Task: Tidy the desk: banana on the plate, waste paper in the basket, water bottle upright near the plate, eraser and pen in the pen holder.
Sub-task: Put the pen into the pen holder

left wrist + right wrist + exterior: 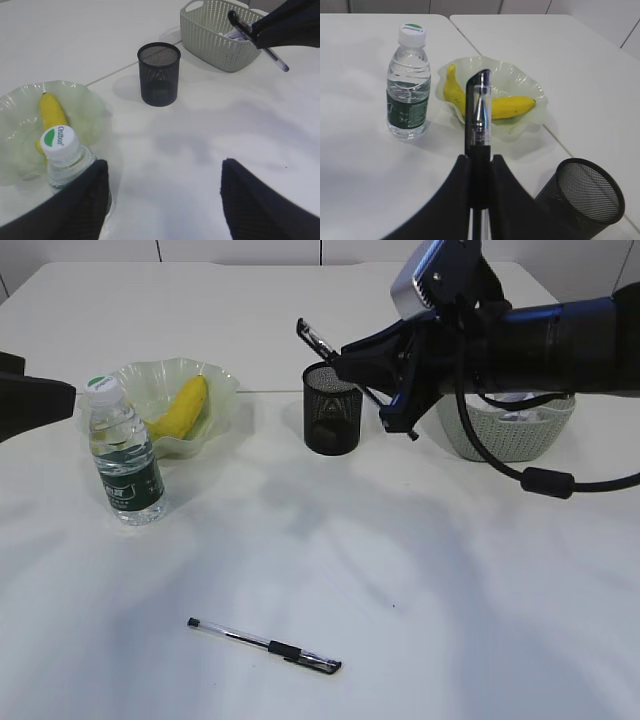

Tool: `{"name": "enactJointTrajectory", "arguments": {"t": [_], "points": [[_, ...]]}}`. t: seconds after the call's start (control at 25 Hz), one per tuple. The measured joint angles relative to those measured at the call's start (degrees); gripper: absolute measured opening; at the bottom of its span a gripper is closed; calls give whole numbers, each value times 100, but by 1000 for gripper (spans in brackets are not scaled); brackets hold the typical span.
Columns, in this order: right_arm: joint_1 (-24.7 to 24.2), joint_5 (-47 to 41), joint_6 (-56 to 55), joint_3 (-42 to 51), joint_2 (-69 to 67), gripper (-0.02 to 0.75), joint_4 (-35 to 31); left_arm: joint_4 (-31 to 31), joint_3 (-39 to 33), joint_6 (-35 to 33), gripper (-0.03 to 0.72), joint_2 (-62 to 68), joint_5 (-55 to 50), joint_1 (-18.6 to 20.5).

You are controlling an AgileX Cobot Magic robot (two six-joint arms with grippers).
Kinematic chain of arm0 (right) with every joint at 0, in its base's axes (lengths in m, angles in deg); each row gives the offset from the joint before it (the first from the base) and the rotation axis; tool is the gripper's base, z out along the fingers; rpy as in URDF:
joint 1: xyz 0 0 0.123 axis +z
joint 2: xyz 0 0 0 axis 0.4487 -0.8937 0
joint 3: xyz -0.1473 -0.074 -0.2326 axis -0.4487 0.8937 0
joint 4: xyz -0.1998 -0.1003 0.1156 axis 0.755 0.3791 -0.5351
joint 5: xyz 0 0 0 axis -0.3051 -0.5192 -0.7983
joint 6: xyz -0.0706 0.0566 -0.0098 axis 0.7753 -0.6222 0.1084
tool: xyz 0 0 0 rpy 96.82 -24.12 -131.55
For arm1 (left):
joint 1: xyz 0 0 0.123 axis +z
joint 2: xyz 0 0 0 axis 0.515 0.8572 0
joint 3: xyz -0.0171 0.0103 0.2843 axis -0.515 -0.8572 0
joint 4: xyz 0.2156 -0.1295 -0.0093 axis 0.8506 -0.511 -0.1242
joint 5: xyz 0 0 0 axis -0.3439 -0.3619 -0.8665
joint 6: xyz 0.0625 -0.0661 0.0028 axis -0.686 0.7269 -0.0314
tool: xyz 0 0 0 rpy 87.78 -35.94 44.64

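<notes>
Second pen [265, 644] lies loose near the desk's [420, 580] front edge, not yet handled. Further back, water bottle [123, 453] stands upright just beside the plate [222, 383], banana [182, 408] in it. Pen holder [330, 408] sits mid-desk by the seam; basket [500, 430] toward the right edge, white paper apparently inside. Eraser not visible.

Step in hand, as I judge it: dropping the held pen [340, 357] into the holder. Do it well: tip the pen steeper, centre its lower end over the mesh mouth, release low so it doesn't bounce out.

Right claw [480, 172] clenched on the pen's barrel, above the holder. Left claw [162, 197] released, jaws wide, empty, hovering near the bottle.
</notes>
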Motion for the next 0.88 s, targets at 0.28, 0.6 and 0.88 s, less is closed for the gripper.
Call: {"name": "enactJointTrajectory", "arguments": {"t": [0.28, 0.6, 0.88], "points": [[-121, -22, -62, -511, -241, 43, -4, 0, 0, 0, 498, 0, 0, 0], [-134, -128, -267, -1277, -933, 42, -4, 0, 0, 10, 498, 0, 0, 0], [-158, -196, -536, -2235, -1698, 42, -4, 0, 0, 10, 498, 0, 0, 0]]}}
